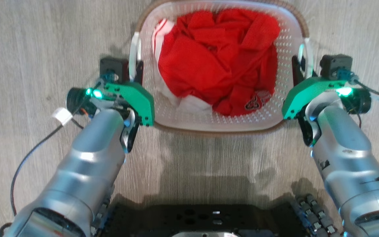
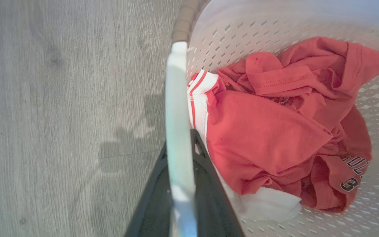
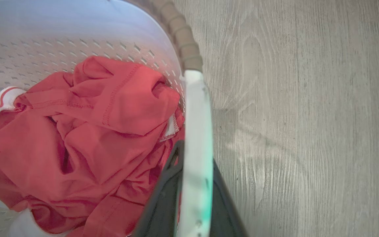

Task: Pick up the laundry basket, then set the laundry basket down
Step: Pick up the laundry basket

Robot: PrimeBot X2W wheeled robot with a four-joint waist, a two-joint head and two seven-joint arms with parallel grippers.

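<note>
White perforated plastic with a brown rim: the laundry basket [image 1: 285, 42] lies centred ahead of the robot's base, over a grey wood-grain floor [image 1: 28, 39]. Whether its underside rests on the floor or hangs clear of it cannot be told.

Contents: a crumpled red garment [image 1: 215, 59], with a white cloth [image 1: 192, 103] showing beneath it at the near left.

Left claw [image 1: 135, 70]: closed on the basket's left handle [image 2: 178, 115]. One dark finger [image 2: 209, 184] lies on the basket side of the white strip and the other on the floor side, with the strip pinched between them.

Right claw [image 1: 303, 67]: clamped in the same way on the right handle [image 3: 196, 125], with its fingers [image 3: 163, 197] set either side of the strip.

Both silver forearms reach forward from the lower corners of the head view, one to each side of the basket.
</note>
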